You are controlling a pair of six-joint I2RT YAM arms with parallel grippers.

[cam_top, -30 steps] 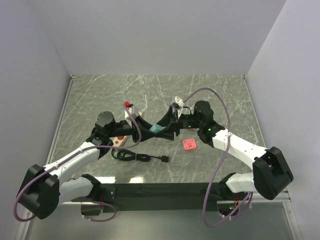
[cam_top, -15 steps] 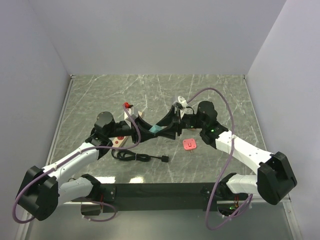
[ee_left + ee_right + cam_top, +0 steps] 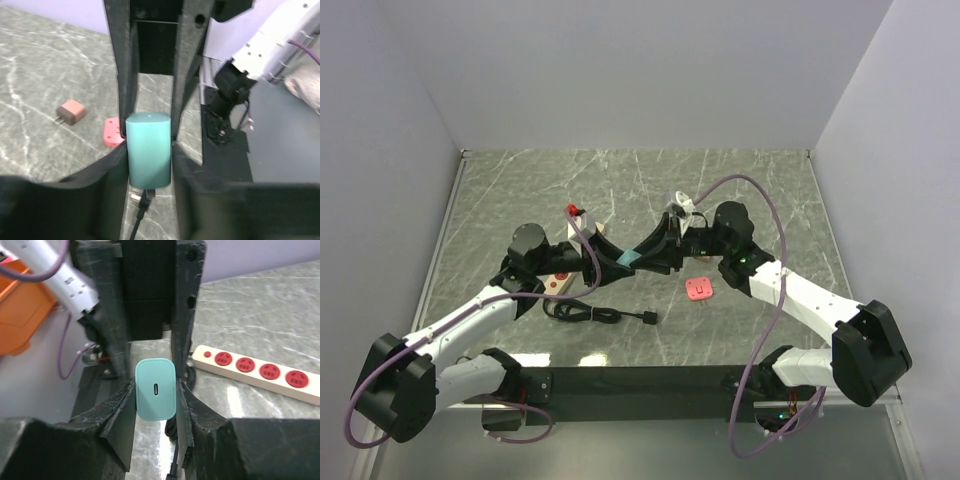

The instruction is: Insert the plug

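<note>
Teal, round-cornered plastic charger plug [image 3: 628,258], held clear of the grey marble-patterned counter [image 3: 740,190] above its middle, between my two grippers, which faced each other nose to nose. My left gripper [image 3: 148,156] was opening around the plug's long flanks. My right gripper [image 3: 155,402] appeared clenched on the same body from the opposite end, with pads touching both sides. I judged the plug light, rigid and smooth-skinned, so apt to twist or slip under a weak pinch. The flat flanks, well back from the blade end, seemed the place to take hold, leaving that end free for the socket. Its end face toward my right wrist showed one small oval port, and the shell was matte and unmarked. The cream power strip with red sockets [image 3: 234,367] lay toward the counter's left edge, beside a coiled black cable [image 3: 585,313].
</note>
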